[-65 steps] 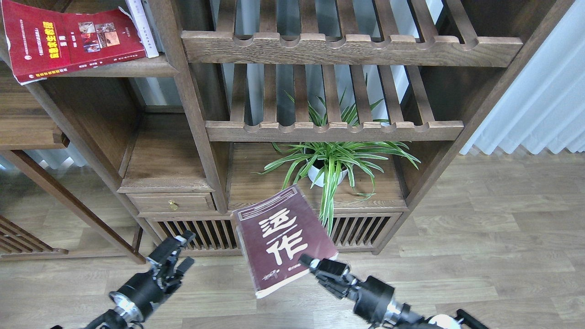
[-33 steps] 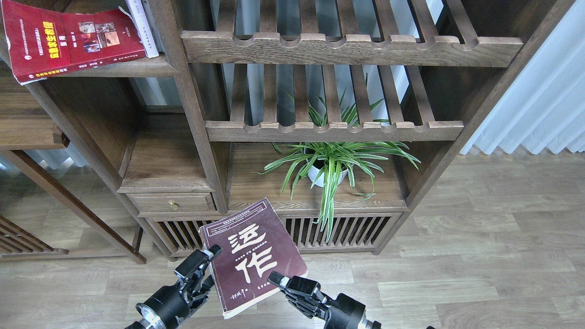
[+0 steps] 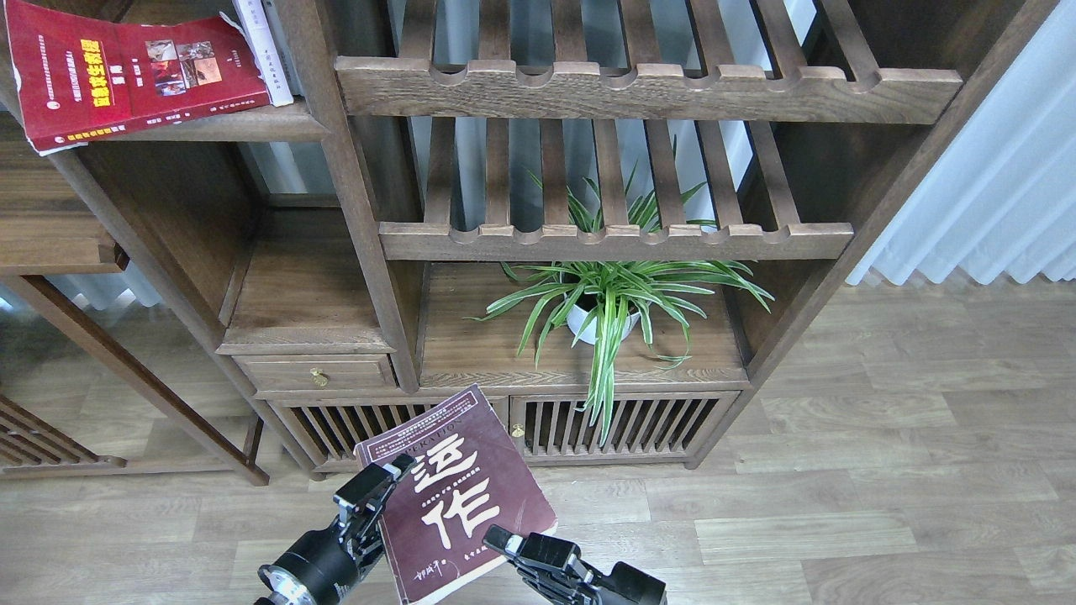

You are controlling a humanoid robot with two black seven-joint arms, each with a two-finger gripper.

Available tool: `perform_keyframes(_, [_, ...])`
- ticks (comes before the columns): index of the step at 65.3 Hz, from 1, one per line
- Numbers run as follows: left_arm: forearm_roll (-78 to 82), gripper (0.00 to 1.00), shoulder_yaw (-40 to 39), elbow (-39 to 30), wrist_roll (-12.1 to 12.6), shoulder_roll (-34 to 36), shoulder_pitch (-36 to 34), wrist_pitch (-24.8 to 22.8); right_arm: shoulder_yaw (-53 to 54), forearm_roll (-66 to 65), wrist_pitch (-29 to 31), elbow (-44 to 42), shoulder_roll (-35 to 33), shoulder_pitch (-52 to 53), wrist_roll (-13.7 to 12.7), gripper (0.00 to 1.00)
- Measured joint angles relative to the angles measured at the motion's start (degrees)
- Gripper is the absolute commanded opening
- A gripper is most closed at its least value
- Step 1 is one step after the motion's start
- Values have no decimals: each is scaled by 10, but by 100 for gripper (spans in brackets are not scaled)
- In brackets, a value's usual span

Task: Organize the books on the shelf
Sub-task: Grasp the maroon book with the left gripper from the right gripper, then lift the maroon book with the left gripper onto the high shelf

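The dark maroon book [image 3: 458, 496] with big white characters hangs in the air low in front of the bookcase, cover towards me. My right gripper [image 3: 514, 544] is shut on its lower right edge. My left gripper [image 3: 380, 497] is at the book's left edge with one finger [image 3: 376, 487] over the cover. Its other finger is hidden, so I cannot tell whether it clamps. The bright red book [image 3: 126, 71] sits tilted on the solid shelf [image 3: 252, 126] at the upper left and overhangs the front edge. The pale book is beside the red book.
Thin white-spined books [image 3: 262, 50] stand beside the red book. Two slatted racks [image 3: 639, 88] fill the upper middle. A potted spider plant [image 3: 609, 307] stands on the lower board. A small drawer [image 3: 315, 371] and slatted doors [image 3: 622, 424] are behind the held book. Curtains hang at the right.
The maroon book has moved left, from in front of the plant to between both grippers. My left gripper has moved right and reached its left edge. The right gripper has moved left.
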Motion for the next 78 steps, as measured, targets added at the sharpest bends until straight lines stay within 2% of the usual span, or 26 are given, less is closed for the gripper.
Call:
perform_keyframes(20, [10,5,11,1,0,5,0,0,5,-2,0,0,0,-3,0,8])
perform_keyframes(23, [11,5,11,0,2,6,-1,0,6,-3,0,0,0,-3,2,16])
perform_keyframes(25, [13,4,10,-1,3,9,-1,0,7,-4,0,-1,0,-3,5,29])
perform_keyframes(26, [14,4,9,-1,4,11,-1,0,8,-4,0,-1,0,-3,6,67])
perform_keyframes(27, [19,4,2,-5,7,20,-1,0,10,-5,0,-2,0,-2,9,72])
perform_keyframes(29, [21,4,-1,-8,8,25,-2,0,10,-5,0,-2,0,-2,10,78])
perform_keyframes(32, [24,4,-14,-14,8,44,-2,0,10,-9,0,-2,0,2,11,83])
perform_keyframes(37, [27,4,-58,-35,5,100,-8,0,4,-28,0,-2,0,7,10,94])
perform_keyframes(46, [28,4,-104,-82,5,194,-40,0,2,-51,0,-4,0,12,9,96])
perform_keyframes(56, [27,4,-114,-106,-3,274,-120,0,0,-56,0,-11,0,19,8,96])
perform_keyframes(78, [23,5,-107,-100,-7,333,-273,0,2,-57,0,-21,0,30,8,96])
